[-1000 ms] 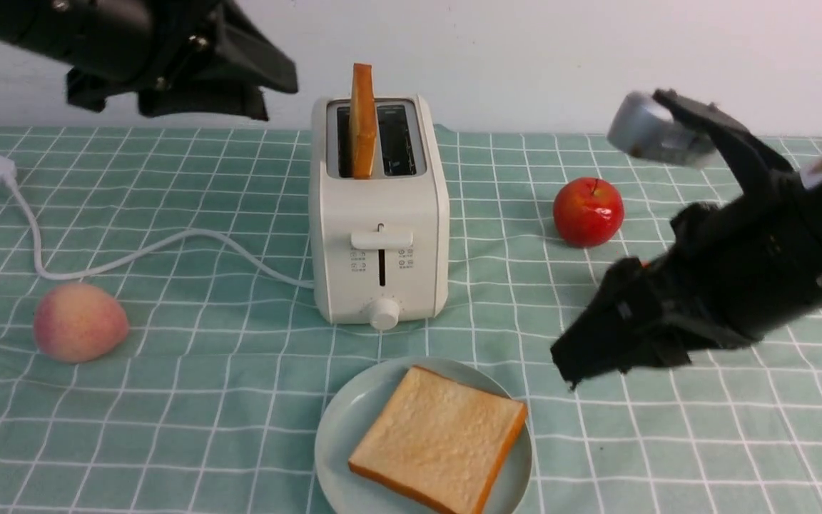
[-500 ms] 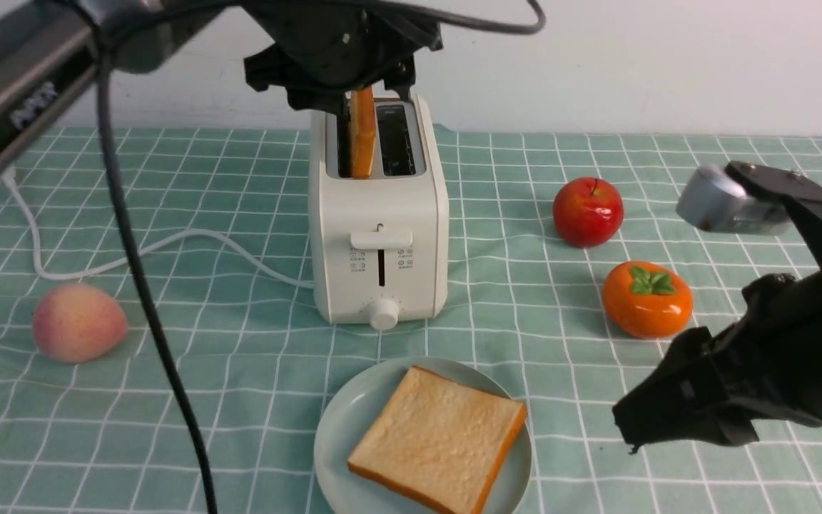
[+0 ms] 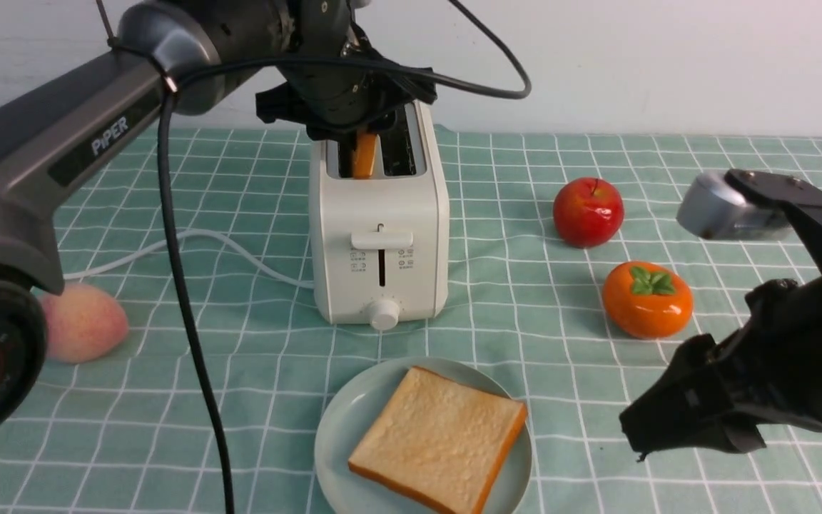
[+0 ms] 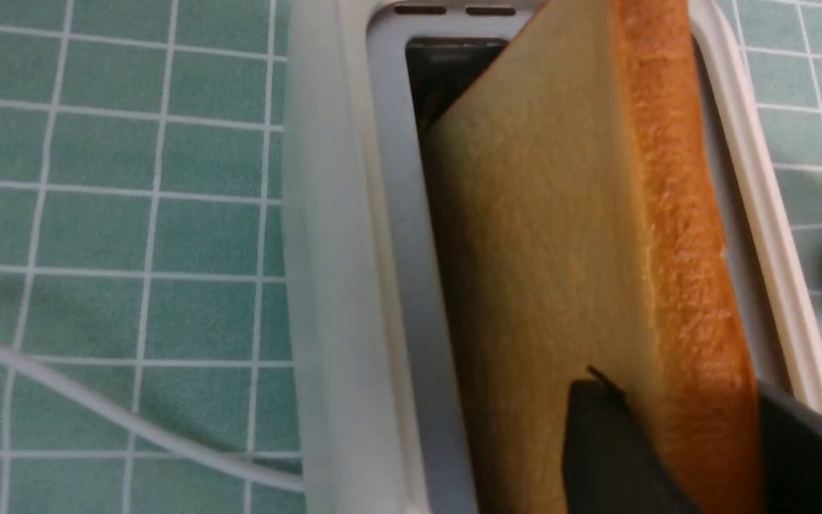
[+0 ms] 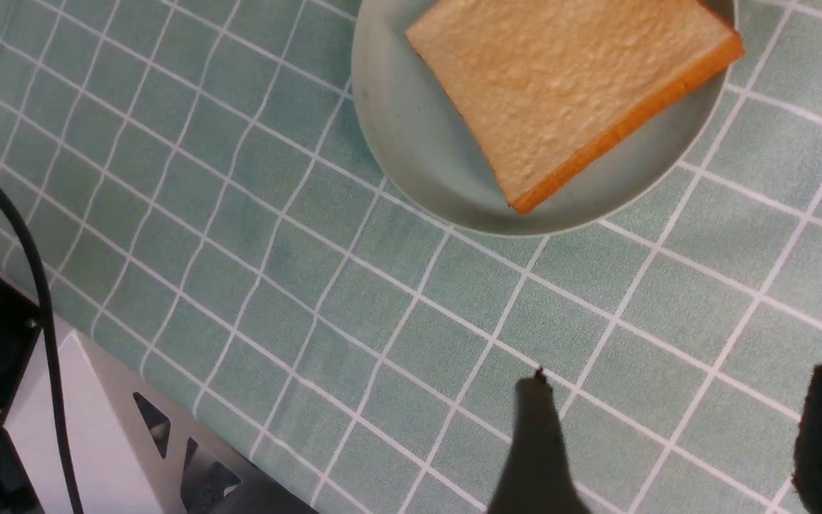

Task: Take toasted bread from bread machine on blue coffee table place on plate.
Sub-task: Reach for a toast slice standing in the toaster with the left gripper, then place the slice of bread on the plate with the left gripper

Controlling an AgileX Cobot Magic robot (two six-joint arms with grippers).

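Gripping the upright slice of toast by its edge, the left gripper is sitting directly over the toaster, its fingers lying on either face of the bread. The slice is standing in the left-hand slot, tall above the rim, so the coming lift is likely needing a straight upward pull; the right gripper is waiting with parted fingers, well apart, nearer the plate.

I'm seeing a black left arm marked "PiPER" in white, looping black cable, silver-toned cylinder on the right arm.
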